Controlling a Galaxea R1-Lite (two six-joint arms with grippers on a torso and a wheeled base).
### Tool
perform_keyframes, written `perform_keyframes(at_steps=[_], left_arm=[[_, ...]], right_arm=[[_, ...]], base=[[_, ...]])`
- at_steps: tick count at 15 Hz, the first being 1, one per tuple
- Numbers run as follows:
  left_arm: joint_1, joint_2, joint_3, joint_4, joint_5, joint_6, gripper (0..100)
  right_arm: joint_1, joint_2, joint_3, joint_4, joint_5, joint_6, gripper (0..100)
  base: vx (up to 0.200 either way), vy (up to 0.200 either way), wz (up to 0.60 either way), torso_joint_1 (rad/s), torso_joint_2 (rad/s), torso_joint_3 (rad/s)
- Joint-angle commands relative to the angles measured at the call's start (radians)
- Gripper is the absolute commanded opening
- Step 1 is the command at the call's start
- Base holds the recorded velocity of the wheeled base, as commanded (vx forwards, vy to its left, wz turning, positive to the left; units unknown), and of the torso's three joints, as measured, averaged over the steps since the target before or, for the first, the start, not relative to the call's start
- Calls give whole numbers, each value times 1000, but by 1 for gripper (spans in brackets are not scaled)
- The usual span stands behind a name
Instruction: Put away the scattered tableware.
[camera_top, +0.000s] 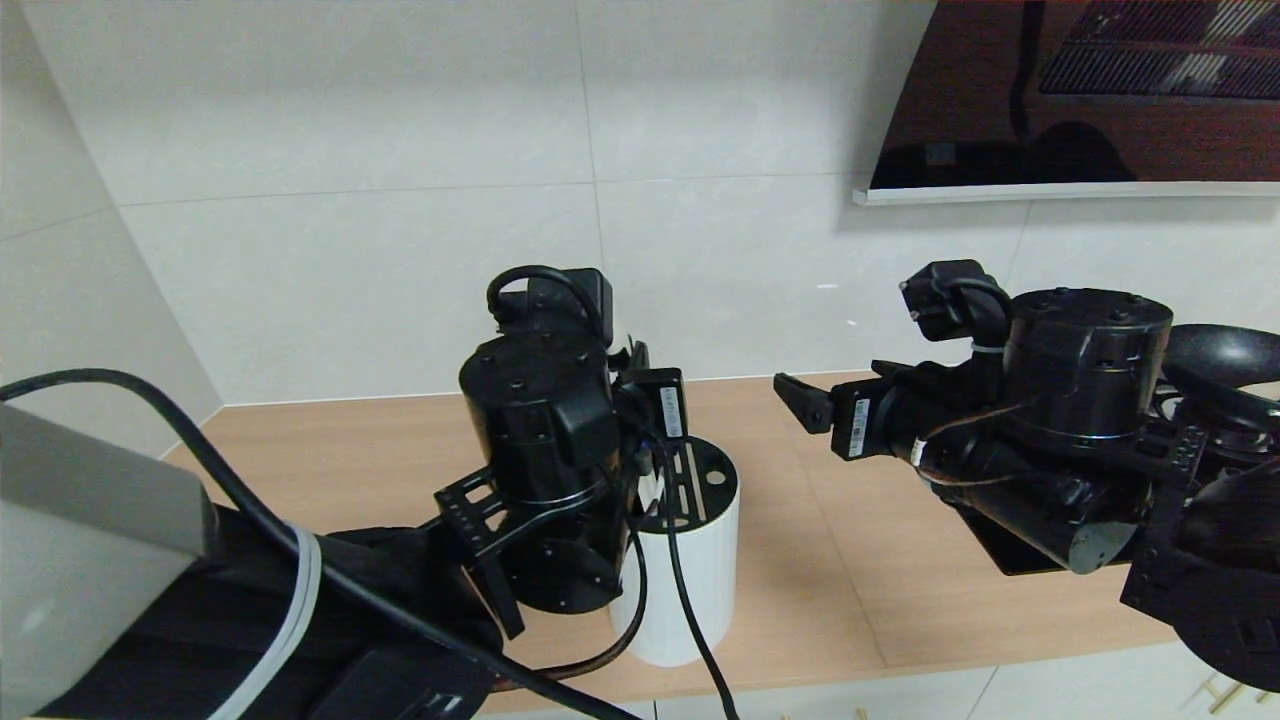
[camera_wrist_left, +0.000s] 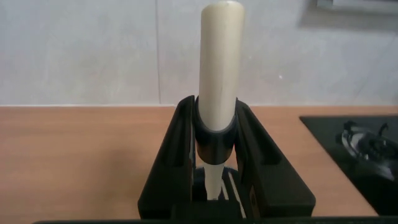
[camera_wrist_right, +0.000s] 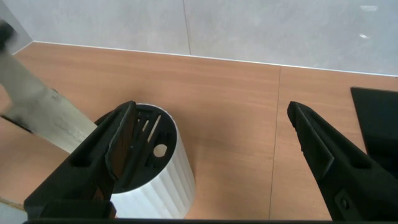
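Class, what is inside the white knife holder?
On the holder, the black top shows slots and a round hole; the interior is hidden. The left gripper holds a knife above it.

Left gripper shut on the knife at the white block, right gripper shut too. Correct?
No: the right gripper is open, its jaws wide apart with nothing between them, as the right wrist view shows. The left gripper is shut on the knife at the white block.
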Motion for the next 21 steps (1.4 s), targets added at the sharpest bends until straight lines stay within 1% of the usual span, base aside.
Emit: perform_keyframes(at_steps=[1, 4, 6, 7, 11, 15, 21], left_arm=[[-2, 20, 4, 0, 0, -8, 0], [-22, 43, 27, 0, -8, -13, 0], [-21, 63, 30, 0, -6, -14, 0], [-22, 79, 38, -2, -8, -31, 0], [-22, 114, 44, -2, -8, -56, 0], [-22, 146, 53, 0, -8, -62, 0], [-22, 169, 59, 0, -8, -62, 0]], right_arm=[[0, 2, 0, 0, 0, 0, 100], [0, 4, 0, 0, 0, 0, 100], [0, 7, 0, 0, 0, 0, 100], [0, 7, 0, 0, 0, 0, 100], [0, 11, 0, 0, 0, 0, 100], [0, 17, -2, 0, 0, 0, 100], [0, 19, 0, 0, 0, 0, 100]], base=[[0, 0, 0, 0, 0, 0], [0, 0, 0, 0, 0, 0], [0, 0, 0, 0, 0, 0], [0, 0, 0, 0, 0, 0], [0, 0, 0, 0, 0, 0], [0, 0, 0, 0, 0, 0], [0, 0, 0, 0, 0, 0]])
